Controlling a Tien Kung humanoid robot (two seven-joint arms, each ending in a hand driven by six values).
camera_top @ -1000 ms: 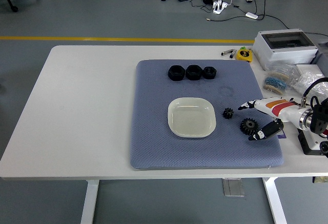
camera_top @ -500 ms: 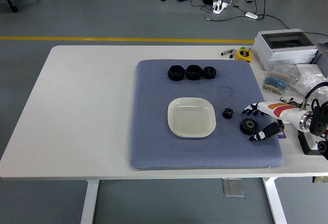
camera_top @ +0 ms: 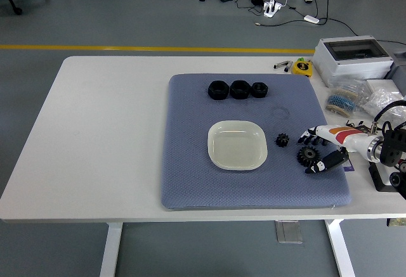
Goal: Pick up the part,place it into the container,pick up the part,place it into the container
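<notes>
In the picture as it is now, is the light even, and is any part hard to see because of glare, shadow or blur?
Head view: the light is even and soft, the white table bright but not blown out; no motion blur; the two black gears by the right hand show teeth but little surface detail; the pale container has faint glare.

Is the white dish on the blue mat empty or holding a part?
Empty. The white dish shows only its bare bottom; both gears, small and large, lie on the mat.
</notes>
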